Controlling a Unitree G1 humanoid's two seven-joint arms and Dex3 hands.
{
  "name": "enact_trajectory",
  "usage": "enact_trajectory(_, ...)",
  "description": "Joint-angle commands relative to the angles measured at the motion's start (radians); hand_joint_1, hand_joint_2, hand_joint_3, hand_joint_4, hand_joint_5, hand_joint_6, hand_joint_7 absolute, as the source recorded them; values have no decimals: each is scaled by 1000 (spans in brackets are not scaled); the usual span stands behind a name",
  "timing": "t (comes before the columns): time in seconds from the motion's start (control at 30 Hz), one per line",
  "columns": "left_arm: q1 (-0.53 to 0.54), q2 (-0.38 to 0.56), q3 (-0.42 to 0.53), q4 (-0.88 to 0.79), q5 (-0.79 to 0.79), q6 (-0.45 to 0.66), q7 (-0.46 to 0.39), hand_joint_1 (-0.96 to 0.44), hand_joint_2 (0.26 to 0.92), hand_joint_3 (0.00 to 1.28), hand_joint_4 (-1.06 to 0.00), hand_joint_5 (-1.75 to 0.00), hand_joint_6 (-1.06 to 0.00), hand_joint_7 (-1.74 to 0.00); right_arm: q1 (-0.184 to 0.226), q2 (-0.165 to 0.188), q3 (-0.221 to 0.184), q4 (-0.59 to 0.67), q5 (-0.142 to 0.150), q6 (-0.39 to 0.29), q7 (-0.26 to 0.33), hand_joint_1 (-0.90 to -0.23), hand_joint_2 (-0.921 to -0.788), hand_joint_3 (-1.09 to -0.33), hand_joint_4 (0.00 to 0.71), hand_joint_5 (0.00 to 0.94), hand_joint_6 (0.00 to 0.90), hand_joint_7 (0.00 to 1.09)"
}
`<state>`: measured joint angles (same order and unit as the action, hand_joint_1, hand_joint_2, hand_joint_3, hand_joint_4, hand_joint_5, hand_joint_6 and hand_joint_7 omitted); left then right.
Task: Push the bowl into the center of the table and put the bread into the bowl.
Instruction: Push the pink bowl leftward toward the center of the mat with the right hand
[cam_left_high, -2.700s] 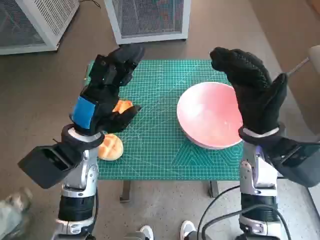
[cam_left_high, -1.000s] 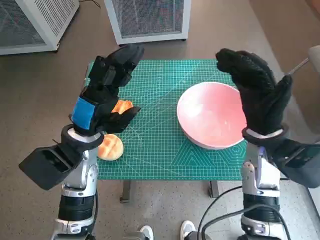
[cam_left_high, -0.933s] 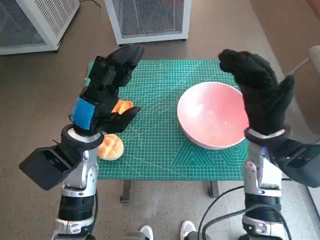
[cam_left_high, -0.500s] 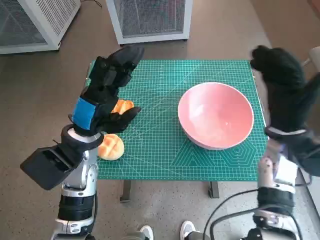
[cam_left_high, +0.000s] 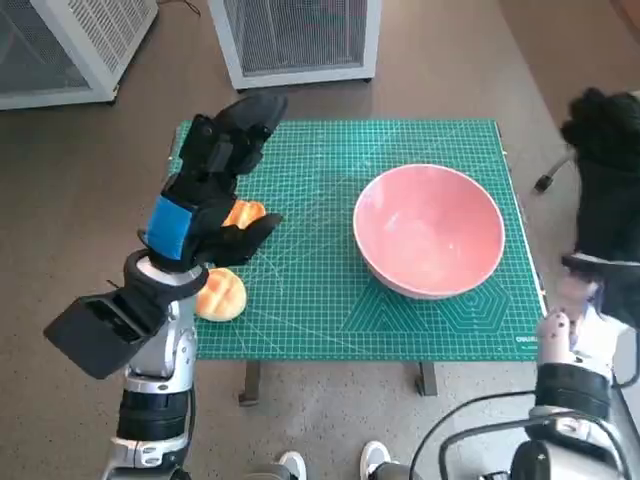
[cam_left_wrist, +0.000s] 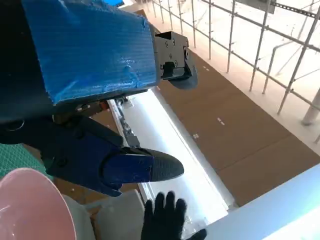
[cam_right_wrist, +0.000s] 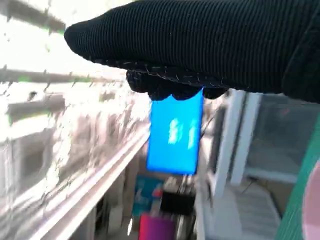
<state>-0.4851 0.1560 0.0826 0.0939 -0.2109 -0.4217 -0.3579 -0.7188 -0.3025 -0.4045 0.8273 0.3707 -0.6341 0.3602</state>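
The pink bowl (cam_left_high: 429, 231) sits on the green cutting mat (cam_left_high: 330, 300), toward the right side rather than the middle. It looks like a rigid, smooth, light shell that would probably slide easily on the mat; a flat push low on its right outer wall would likely move it leftward without tipping it. The bread comes as 2 pieces: a round bun (cam_left_high: 221, 295) near the mat's front-left edge, and a second orange piece (cam_left_high: 243, 213) partly hidden under the left hand. Both look soft and light, best taken with a gentle grip around the sides so the crust is not crushed.

The left hand (cam_left_high: 215, 175) hangs above the mat's left part, over the orange piece, fingers spread and holding nothing. The right hand (cam_left_high: 606, 170) is off the table's right edge, well apart from the bowl, raised and holding nothing; how its fingers lie cannot be told.
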Motion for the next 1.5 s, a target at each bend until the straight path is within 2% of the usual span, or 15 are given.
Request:
enact_trajectory(0.03,-3,-4,3,7,-1,-16,8,-559,921,386,-238,-51,1,-630,-27,-13,-37,156,12,28,-29,-360,-870,-652,381,11,73,706)
enact_trajectory(0.1,-3,-5,3,7,-2,-16,8,-559,921,386,-237,-51,1,-626,-42,-17,-51,214,17,44,-31,-362,-870,-653,373,6,82,693)
enact_trajectory(0.27,-6,-7,4,16,-5,-19,6,-560,921,386,-234,-51,1,-619,-72,-16,-79,325,32,104,-42,-361,-879,-617,336,2,124,583)
enact_trajectory(0.4,-7,-8,4,17,-12,-18,2,-562,921,386,-233,-50,1,-616,-84,-7,-91,386,31,157,-54,-352,-882,-597,335,3,170,512)
enact_trajectory(0.5,-8,-7,5,16,-14,-16,2,-567,921,386,-233,-51,1,-615,-84,1,-86,417,15,188,-64,-339,-885,-590,320,1,193,495)
enact_trajectory(0.6,-7,-6,5,15,-16,-14,1,-566,921,386,-233,-51,1,-615,-81,7,-75,437,-5,211,-79,-326,-907,-596,303,0,194,483)
enact_trajectory(0.67,-4,-4,5,11,-17,-13,-1,-567,921,386,-233,-51,1,-615,-77,13,-68,452,-16,238,-90,-318,-915,-614,294,0,188,474)
enact_trajectory(0.73,-2,-3,6,8,-17,-12,-2,-569,921,386,-233,-51,1,-615,-75,16,-65,460,-22,256,-96,-314,-918,-623,291,0,183,468)
enact_trajectory(0.93,5,7,12,1,-21,-11,-7,-572,921,385,-233,-52,1,-617,-72,34,-49,479,-55,302,-144,-306,-921,-607,302,5,187,451)
enact_trajectory(1.1,9,14,19,1,-23,-13,-9,-573,921,382,-234,-52,1,-618,-78,51,-47,484,-68,333,-173,-309,-921,-590,295,1,200,407)
enact_trajectory(1.37,11,21,25,6,-19,-19,-8,-580,921,377,-237,-51,1,-620,-92,90,-57,478,-59,353,-171,-312,-921,-583,315,10,225,383)
enact_trajectory(1.5,14,23,24,5,-12,-21,-4,-581,921,376,-239,-50,1,-626,-101,110,-64,475,-51,356,-146,-319,-921,-569,346,22,259,391)
